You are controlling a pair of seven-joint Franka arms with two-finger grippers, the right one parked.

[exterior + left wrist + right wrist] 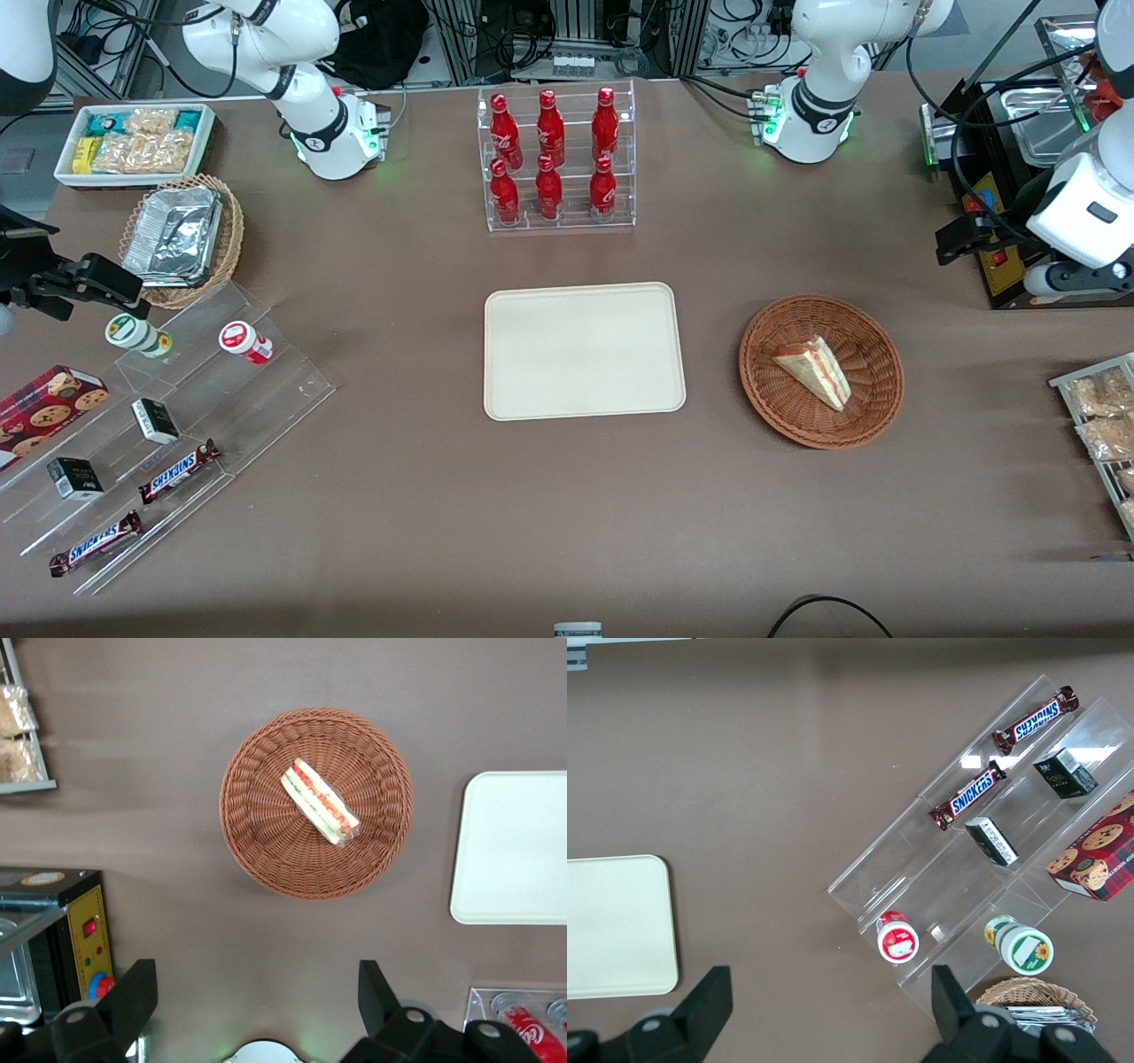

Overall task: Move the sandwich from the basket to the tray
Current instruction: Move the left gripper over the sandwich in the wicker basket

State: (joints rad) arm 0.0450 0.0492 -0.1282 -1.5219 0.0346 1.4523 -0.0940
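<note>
The sandwich (816, 370) lies on its side in the round reddish-brown basket (780, 416), its pink and green filling showing along the cut edge, a little off the middle of the weave. The basket sits on the brown table (425, 496) toward the working arm's end, and the cream tray (585, 350) lies well apart from it at the middle of the table, bare. High above the table, the left arm's gripper (257, 997) hangs over the strip between the basket and the arm's base, its two dark fingers (133, 992) spread wide with nothing between them; seen from the wrist, the sandwich (320, 803) and the basket (266, 842) lie far below it. Farther from the front camera than the tray stands a clear rack of red bottles (555, 155). A black appliance (992, 221) with red buttons sits near the working arm's edge of the table, farther from the front camera than the basket.
</note>
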